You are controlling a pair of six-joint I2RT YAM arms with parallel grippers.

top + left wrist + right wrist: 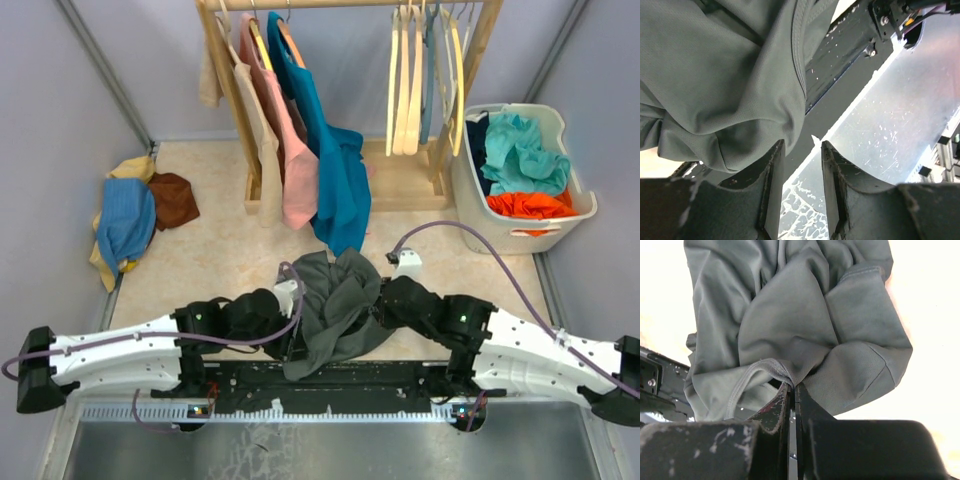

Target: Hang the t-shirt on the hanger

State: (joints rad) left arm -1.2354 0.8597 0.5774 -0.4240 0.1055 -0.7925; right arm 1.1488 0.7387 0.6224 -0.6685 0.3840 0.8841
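— Two grippers on the shirt, or just one?
— One, as far as I could see. The right gripper (792, 386) was clamped tight on a fold of the t-shirt (335, 305), right beside the ribbed neck band (747, 382). The left gripper (802, 145) stood partly open with nothing between its jaws. The cloth lay just at the tip of one finger (772, 165).
— Where did the shirt lie?
— Bunched in a heap between my two wrists at the near edge of the table (230, 260), with its near end draped over the black base rail (330, 385).
— Which way did it run?
— Its long axis went from far to near, and the near end slanted a little to my left. I couldn't tell front from back. The pale wooden hangers (405, 85) hung on the rack (475, 60) at the far side, well apart from it.
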